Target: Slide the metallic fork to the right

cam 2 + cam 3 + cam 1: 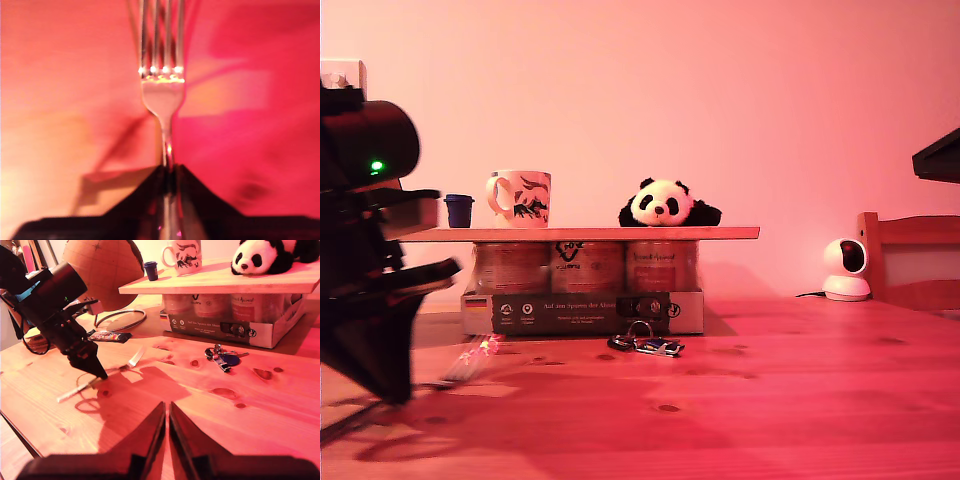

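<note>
Well, at the exterior view's left my first gripper [445,375] is low over the tabletop [770,400], w/ its jaws pinching the handle of the fork [468,365]. The first wrist view shows the handle going straight between the two dark jaw tips, so the hold is centred and the fork should not turn when it slides. The tines point away from the gripper, and the fork seems to lie on or just above the wood near the exterior view's left edge; I cannot tell if it touches. The fork is thin polished metal w/ four tines, bright spots on the neck, hard and slippery, so a firm pinch is needed, I think.

Further right in the exterior view is a carton [582,311] w/ jars in it, and a wooden board [580,233] on top carrying a small dark cup [459,210], a printed mug [520,198] and a soft plush panda [667,204]. Keys [647,343] lie on the tabletop just before the carton, i.e. well apart from the fork.

My second gripper [166,427] hangs over bare, knotty wood w/ jaws pressed together, holding nothing.
</note>
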Robot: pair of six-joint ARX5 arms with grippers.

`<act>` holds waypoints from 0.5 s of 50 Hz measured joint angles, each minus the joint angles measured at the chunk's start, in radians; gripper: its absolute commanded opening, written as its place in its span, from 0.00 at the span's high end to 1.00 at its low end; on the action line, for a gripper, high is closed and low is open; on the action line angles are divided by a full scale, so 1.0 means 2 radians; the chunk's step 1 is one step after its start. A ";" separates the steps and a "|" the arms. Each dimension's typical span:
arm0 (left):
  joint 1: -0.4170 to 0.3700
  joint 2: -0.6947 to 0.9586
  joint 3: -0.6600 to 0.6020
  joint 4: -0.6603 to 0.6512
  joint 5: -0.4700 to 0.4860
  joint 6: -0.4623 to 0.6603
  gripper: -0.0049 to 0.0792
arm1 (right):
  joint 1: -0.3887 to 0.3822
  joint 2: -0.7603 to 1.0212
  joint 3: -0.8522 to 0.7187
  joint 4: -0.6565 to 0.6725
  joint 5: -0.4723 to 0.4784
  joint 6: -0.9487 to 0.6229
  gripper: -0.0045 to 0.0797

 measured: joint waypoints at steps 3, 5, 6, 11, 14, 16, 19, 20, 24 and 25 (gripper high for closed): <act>-0.008 0.000 0.000 0.000 0.004 -0.013 0.93 | 0.000 0.000 0.000 0.000 0.000 0.000 0.96; -0.012 0.000 0.000 -0.002 0.004 -0.020 0.93 | 0.000 0.000 0.000 0.000 0.000 0.000 0.96; -0.014 0.000 0.000 -0.003 0.004 -0.028 0.93 | 0.000 0.000 0.000 0.001 0.000 0.000 0.96; -0.025 0.000 0.000 -0.004 0.005 -0.048 0.93 | 0.000 0.000 0.000 0.001 0.000 0.000 0.96; -0.031 0.000 0.000 -0.004 0.005 -0.058 0.93 | 0.000 0.000 0.000 0.001 0.000 0.000 0.96; -0.036 0.000 0.000 -0.004 0.005 -0.061 0.93 | 0.000 0.000 0.000 0.001 0.000 0.000 0.96; -0.044 0.000 0.000 -0.004 0.006 -0.061 0.93 | 0.000 0.000 0.000 0.001 0.000 0.000 0.96; -0.047 0.000 0.000 -0.004 0.006 -0.081 0.93 | 0.000 0.000 0.000 0.001 0.000 0.000 0.96; -0.058 0.002 0.000 -0.001 0.011 -0.093 0.93 | 0.000 0.000 0.000 0.001 0.000 0.000 0.96; -0.061 0.004 0.000 0.001 0.012 -0.094 0.93 | 0.000 0.000 0.000 0.002 0.000 0.000 0.96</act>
